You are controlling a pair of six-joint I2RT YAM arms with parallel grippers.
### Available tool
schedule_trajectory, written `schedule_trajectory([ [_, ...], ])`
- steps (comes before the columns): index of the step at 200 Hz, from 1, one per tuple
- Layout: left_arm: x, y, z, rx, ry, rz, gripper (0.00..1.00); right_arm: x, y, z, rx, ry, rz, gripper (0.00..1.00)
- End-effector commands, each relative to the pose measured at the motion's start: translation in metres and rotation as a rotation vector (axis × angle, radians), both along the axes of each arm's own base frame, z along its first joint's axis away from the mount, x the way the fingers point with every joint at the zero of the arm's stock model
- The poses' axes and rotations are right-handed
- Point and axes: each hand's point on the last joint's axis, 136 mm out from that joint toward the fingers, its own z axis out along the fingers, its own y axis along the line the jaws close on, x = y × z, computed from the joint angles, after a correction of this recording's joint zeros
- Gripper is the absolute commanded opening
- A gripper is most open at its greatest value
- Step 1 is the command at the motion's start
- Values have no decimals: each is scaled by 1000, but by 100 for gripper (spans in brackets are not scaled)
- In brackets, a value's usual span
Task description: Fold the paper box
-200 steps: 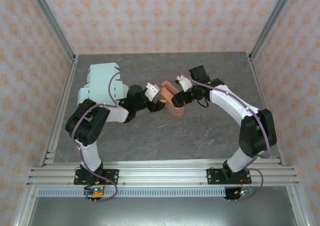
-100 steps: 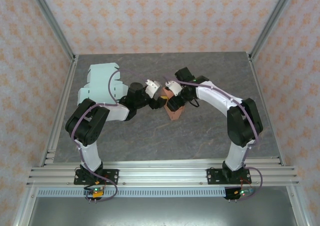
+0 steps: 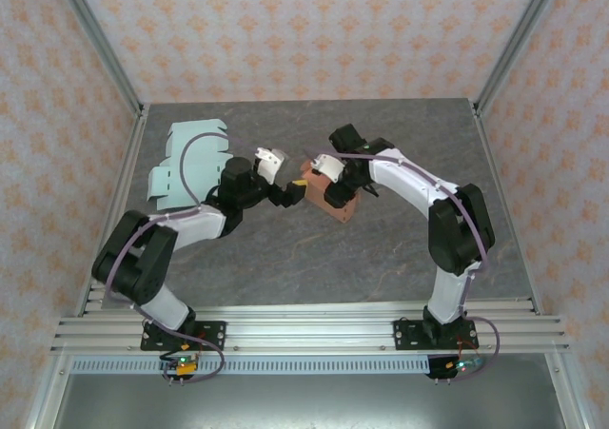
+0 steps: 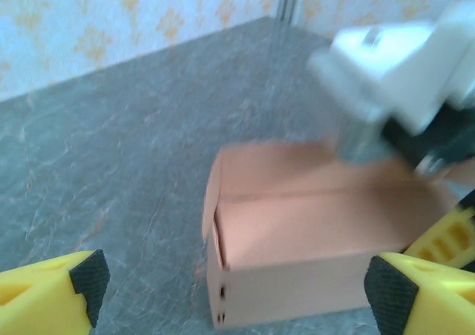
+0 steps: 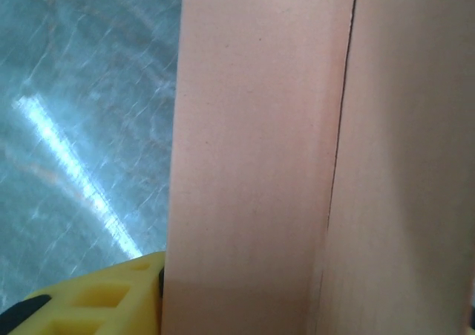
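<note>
The paper box (image 3: 341, 201) is a salmon carton lying on the grey table near the middle. My right gripper (image 3: 334, 180) sits over its top from the right. In the right wrist view the box (image 5: 297, 157) passes between the jaws, and one yellow finger (image 5: 96, 298) presses its side; the other finger is hidden behind the cardboard. My left gripper (image 3: 289, 192) stands just left of the box, open. From the left wrist, the box (image 4: 312, 231) lies ahead between the spread fingertips (image 4: 83, 279), with its end flap slightly ajar.
A pale blue flat paper cut-out (image 3: 186, 161) lies at the back left of the table (image 3: 314, 253). Aluminium frame rails (image 3: 304, 329) run along the near edge, and patterned walls close in the back and both sides.
My left gripper let go of the box, opened wide and drew back to the left. The right gripper moved down onto the box and narrowed on it.
</note>
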Motion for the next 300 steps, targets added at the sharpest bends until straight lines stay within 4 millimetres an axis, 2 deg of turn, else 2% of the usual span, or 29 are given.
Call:
schedule_trajectory([
  [1,-24,-8,-10,61,-9,-105,94,-35,-2,7,-7,25,309,51],
  [26,-33,-10,-22,102,-33,-149,93,-35,-7,10,2,-19,395,50],
  [43,-35,-13,-27,122,-52,-157,93,-43,-11,11,18,-27,489,47],
  [63,-48,-27,-35,150,-34,-251,93,-46,-10,14,43,-89,551,47],
  [91,-73,-48,-56,237,-56,-375,92,-51,-11,19,53,-80,613,47],
  [117,-67,-62,-57,239,-85,-416,89,-59,-5,25,99,-53,667,48],
  [143,-64,-68,-58,237,-99,-438,82,-49,-6,21,67,-70,658,48],
  [167,-64,-66,-59,243,-104,-423,65,-43,-9,17,45,-77,635,53],
  [177,-64,-65,-61,246,-109,-418,64,-41,-10,17,46,-87,621,57],
  [186,-64,-66,-63,250,-112,-413,59,-38,-10,17,50,-104,593,61],
  [196,-62,-66,-63,255,-110,-404,58,-35,-10,21,77,-122,555,64],
  [217,-60,-68,-64,257,-96,-399,55,-35,-5,42,210,-159,465,69],
  [241,-58,-69,-64,264,-89,-396,54,-25,-9,76,359,-255,238,72],
  [258,-56,-68,-65,268,-64,-383,52,-16,-26,92,423,-305,17,75],
  [268,-57,-68,-66,268,-56,-388,51,-8,-43,94,427,-275,-133,70],
  [272,-58,-68,-66,267,-58,-389,51,-12,-47,93,435,-234,-160,68],
  [281,-57,-69,-65,261,-61,-388,51,-19,-51,94,480,-150,-200,66],
  [300,-53,-70,-63,247,-53,-371,51,-19,-61,86,492,-73,-336,63],
])
